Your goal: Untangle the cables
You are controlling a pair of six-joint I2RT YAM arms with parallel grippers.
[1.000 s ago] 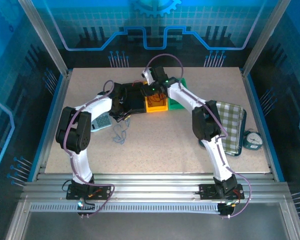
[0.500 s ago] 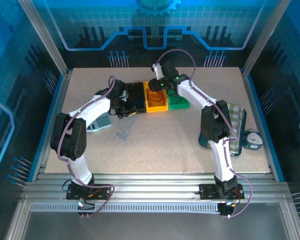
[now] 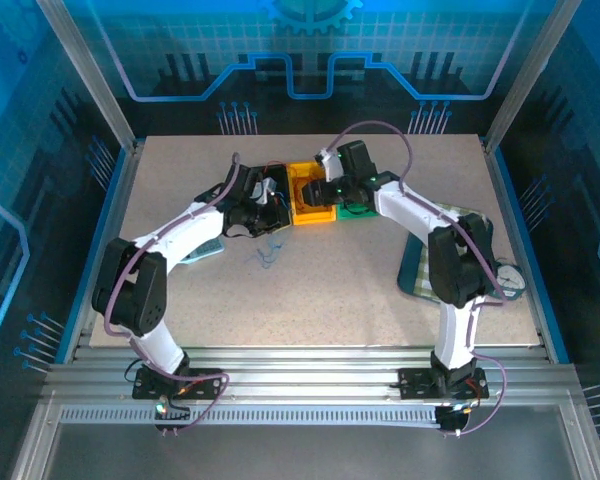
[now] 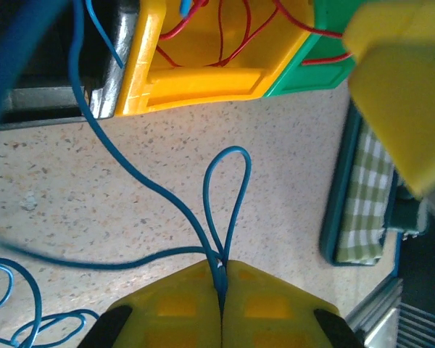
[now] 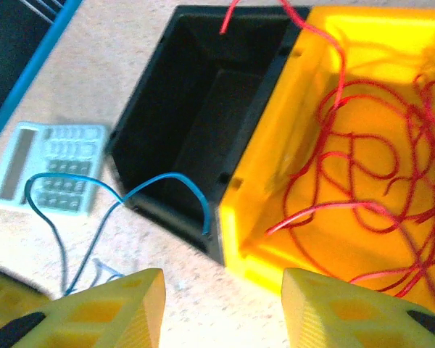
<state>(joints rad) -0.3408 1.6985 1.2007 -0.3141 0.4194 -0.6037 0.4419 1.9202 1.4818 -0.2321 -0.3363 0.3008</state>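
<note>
Spanning the cell floor, the speckled bench (image 3: 360,290) carries everything. The left arm (image 3: 180,232) stretches from its base at 7 o'clock toward the far-centre bins, its forearm low. The right arm (image 3: 412,207) rises from 5 o'clock and bends back toward 10 o'clock over the same row. From 9 to 3 o'clock that row runs black bin (image 5: 196,87), yellow bin (image 5: 261,246), green bin (image 3: 358,212). A calculator (image 5: 51,163) lies at 8 o'clock of the black bin.

The left fingers (image 4: 181,308) are pressed together, pinching the blue cable (image 4: 230,149) at their tips. From the pinch a narrow loop stands toward 12 o'clock and a long strand runs off toward 10 o'clock, with loose coils on the bench at 6 o'clock of the black bin. The right fingers (image 5: 116,312) stand parted and hold nothing, above the seam between the black and yellow bins. The red cable (image 5: 326,206) lies in loose loops inside the yellow bin.
</note>
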